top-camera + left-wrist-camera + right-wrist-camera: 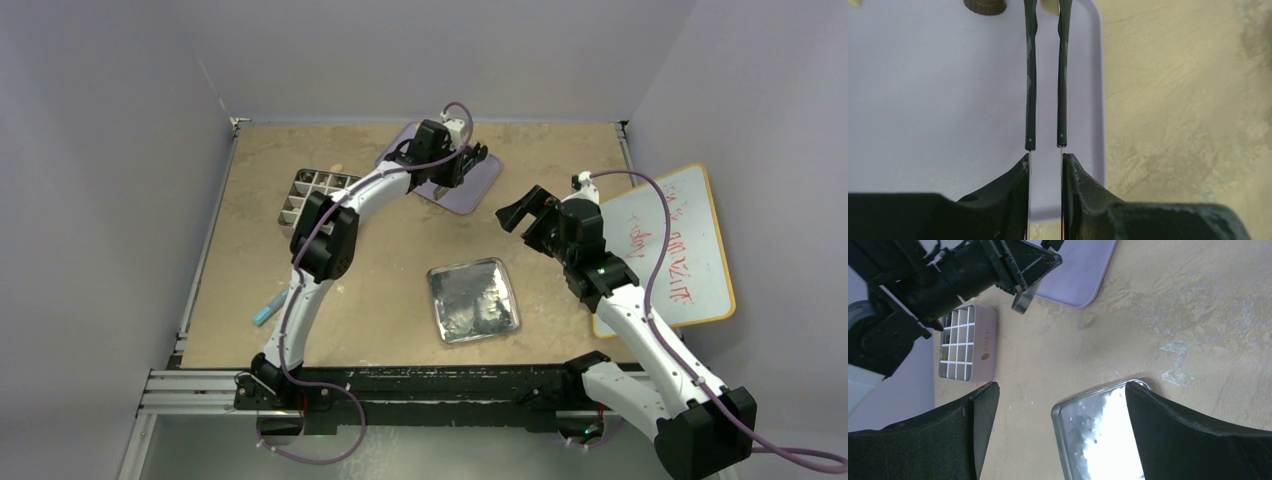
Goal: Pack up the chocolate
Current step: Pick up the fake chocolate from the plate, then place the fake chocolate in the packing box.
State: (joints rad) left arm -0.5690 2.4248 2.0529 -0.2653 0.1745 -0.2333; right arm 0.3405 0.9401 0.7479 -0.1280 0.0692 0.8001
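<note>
The tan table [400, 260] fills the middle of the top view. A whiteboard [672, 250] with red writing too small to read lies off its right side.

The purple tray [480, 185] sits at the far end of the table, and the left arm hides much of it from above. The silver tin [473, 300] lies flat near the middle. It is so shiny that the inside is hard to make out. The box with little square cells [968, 342] is to the left of the purple tray, and in the top view the left arm covers one corner of it.

The right gripper [1062, 387] hangs above the table by the silver tin. Its two fingers are spread wide with nothing between them.

The left gripper [1045, 160] is over the purple tray, squeezing the black tweezers [1031, 100]. The tweezers' two thin legs point away, and the picture's top edge cuts off their tips.

The chocolate [985, 5] is on the purple tray (only bits of it show). A round brown piece is cut in half by the top edge, and a cream-white piece [1050, 5] peeks out between the tweezer legs. I cannot tell if the tweezers pinch it.

A small blue stick [268, 310] lies near the table's left side. It is too tiny to name.
</note>
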